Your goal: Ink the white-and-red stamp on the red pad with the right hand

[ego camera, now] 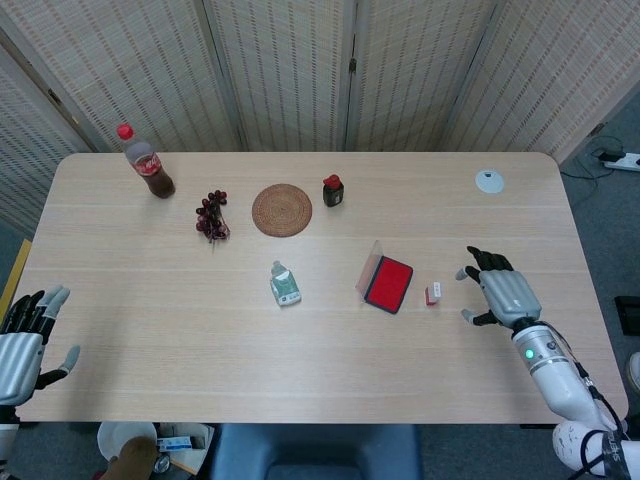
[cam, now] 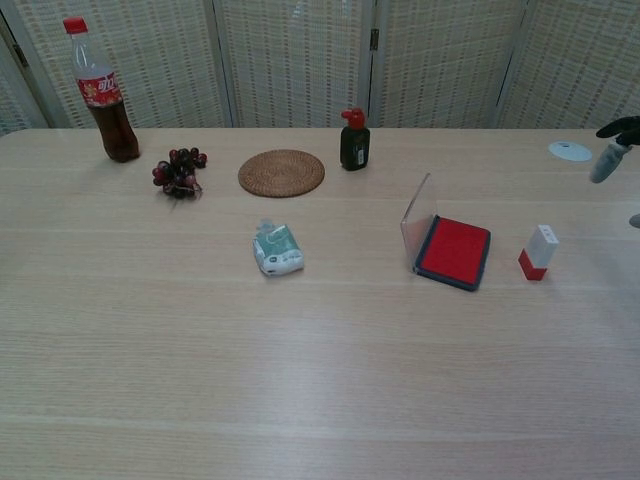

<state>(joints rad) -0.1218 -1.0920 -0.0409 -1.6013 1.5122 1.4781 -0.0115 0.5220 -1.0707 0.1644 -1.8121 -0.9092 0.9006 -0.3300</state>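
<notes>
The white-and-red stamp (ego camera: 433,293) (cam: 538,252) stands upright on the table just right of the red ink pad (ego camera: 389,283) (cam: 455,251), whose clear lid (cam: 416,221) is raised on its left side. My right hand (ego camera: 498,291) hovers open, palm down with fingers spread, a short way right of the stamp and apart from it; only its fingertips (cam: 608,160) show at the right edge of the chest view. At the table's near left corner my left hand (ego camera: 24,342) is open and holds nothing.
A cola bottle (ego camera: 148,163), a grape bunch (ego camera: 212,215), a woven coaster (ego camera: 282,210) and a dark red-capped bottle (ego camera: 333,190) line the far side. A small green-white packet (ego camera: 285,284) lies mid-table. A white disc (ego camera: 489,181) sits far right.
</notes>
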